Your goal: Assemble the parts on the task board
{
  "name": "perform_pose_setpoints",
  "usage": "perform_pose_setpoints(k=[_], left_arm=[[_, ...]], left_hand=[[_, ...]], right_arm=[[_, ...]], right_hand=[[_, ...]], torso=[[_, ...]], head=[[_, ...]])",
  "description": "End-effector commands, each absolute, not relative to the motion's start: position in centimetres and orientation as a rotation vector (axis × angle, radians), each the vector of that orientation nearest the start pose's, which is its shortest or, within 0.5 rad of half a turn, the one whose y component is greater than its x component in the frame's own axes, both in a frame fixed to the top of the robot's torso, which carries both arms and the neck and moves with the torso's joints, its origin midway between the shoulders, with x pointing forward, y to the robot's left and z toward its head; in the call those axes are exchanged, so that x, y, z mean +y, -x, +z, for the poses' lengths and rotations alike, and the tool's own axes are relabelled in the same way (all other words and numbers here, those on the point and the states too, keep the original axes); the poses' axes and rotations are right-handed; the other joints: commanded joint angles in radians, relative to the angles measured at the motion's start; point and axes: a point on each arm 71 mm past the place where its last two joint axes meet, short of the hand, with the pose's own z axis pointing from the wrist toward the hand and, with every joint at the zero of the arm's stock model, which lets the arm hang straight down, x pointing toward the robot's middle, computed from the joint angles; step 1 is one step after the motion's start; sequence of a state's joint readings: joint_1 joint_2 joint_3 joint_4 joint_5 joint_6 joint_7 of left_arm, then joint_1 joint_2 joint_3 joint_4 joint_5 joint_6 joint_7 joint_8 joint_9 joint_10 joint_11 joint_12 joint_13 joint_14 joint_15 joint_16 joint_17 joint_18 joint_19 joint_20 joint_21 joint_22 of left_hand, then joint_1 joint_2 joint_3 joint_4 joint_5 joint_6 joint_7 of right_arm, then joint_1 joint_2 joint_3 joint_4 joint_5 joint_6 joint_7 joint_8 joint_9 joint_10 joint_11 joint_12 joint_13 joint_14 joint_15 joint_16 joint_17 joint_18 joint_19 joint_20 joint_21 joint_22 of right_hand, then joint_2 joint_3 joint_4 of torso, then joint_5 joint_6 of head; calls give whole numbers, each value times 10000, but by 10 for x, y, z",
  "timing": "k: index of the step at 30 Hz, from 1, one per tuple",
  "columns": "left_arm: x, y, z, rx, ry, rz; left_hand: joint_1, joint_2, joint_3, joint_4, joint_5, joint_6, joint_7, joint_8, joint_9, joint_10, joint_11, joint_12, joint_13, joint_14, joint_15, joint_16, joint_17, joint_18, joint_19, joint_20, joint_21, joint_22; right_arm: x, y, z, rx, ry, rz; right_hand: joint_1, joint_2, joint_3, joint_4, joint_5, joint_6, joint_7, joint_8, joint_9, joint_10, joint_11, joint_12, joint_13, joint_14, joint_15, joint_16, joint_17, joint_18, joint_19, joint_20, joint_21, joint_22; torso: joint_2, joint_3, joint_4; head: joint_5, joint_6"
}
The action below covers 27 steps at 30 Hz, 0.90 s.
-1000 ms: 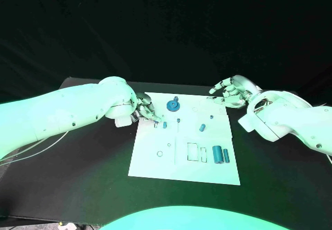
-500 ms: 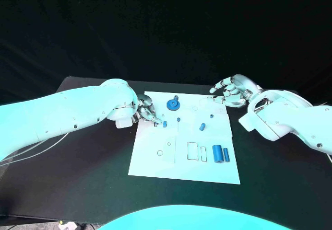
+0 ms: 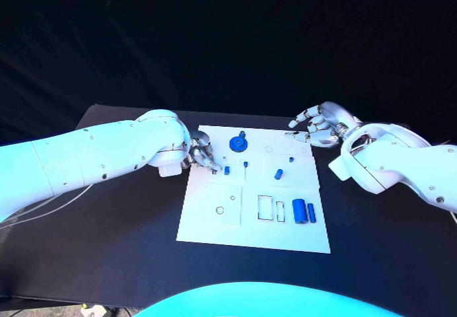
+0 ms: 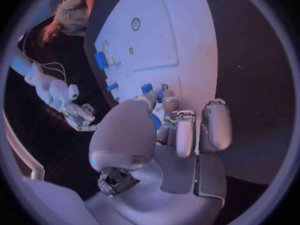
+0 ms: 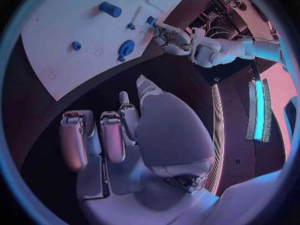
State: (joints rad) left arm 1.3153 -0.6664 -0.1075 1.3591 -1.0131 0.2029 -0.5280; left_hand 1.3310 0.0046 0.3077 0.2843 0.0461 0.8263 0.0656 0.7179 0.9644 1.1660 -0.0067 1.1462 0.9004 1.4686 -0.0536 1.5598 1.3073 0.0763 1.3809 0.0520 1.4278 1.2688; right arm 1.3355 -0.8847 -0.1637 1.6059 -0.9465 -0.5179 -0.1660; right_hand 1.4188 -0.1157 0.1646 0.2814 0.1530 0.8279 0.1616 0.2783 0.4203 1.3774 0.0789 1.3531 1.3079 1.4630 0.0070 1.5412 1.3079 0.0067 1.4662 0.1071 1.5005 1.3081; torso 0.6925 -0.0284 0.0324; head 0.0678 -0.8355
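Left robot hand [image 3: 202,154] pinches blue part [image 3: 215,169]; right robot hand [image 3: 318,126] hovers.

Bulky white arms end in a silver left hand [image 3: 201,154] and right hand [image 3: 317,126].

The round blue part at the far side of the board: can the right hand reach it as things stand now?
Probably yes. The right hand hovers beside the task board, and the round blue part stands uncovered; the left hand is beside it, not over it.

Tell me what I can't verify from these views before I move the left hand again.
- Head view: the left hand covers the task board edge, hiding its fingertip contact with the small blue part.
- Left wrist view: the thumb blocks what the fingers hold.
- Head view: the board's small holes are too tiny to judge.
- Right wrist view: the right hand hides the table beneath.
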Motion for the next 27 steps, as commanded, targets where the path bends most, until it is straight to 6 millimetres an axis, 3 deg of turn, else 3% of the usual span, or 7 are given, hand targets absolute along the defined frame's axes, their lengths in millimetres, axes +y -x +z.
perform_pose_setpoints(k=[1, 27], left_arm=[[174, -512, -206, 23607, 841, -3837], [174, -508, -209, 23788, 701, -3840]], left_hand=[[9, 30, -17, 39, 42, 156, -68, 38, 7, 45, 3, 62, 16, 982, -61, 56, 2552, -108, 88, 10, 50, 8], [-17, 17, -25, 44, 42, 179, -81, 46, 9, 71, -10, 65, 19, 983, -72, 58, 2555, -106, 88, 2, 48, 3]], right_arm=[[-214, -483, -161, 16607, -3726, 7753], [-214, -483, -162, 16669, -3729, 7739]], right_hand=[[-121, 16, 52, 16, 25, -61, 13, 20, 9, 50, -17, 27, 674, 895, -69, -69, 1902, 122, 740, -62, -55, 2145], [-186, 15, 101, 15, 26, -123, 11, 131, 11, 46, -18, 26, 665, 893, -70, -75, 1894, 123, 740, -64, -62, 2143]], torso=[[0, -5, 6], [2, 4, -4]], head=[[56, -11], [83, -11]])
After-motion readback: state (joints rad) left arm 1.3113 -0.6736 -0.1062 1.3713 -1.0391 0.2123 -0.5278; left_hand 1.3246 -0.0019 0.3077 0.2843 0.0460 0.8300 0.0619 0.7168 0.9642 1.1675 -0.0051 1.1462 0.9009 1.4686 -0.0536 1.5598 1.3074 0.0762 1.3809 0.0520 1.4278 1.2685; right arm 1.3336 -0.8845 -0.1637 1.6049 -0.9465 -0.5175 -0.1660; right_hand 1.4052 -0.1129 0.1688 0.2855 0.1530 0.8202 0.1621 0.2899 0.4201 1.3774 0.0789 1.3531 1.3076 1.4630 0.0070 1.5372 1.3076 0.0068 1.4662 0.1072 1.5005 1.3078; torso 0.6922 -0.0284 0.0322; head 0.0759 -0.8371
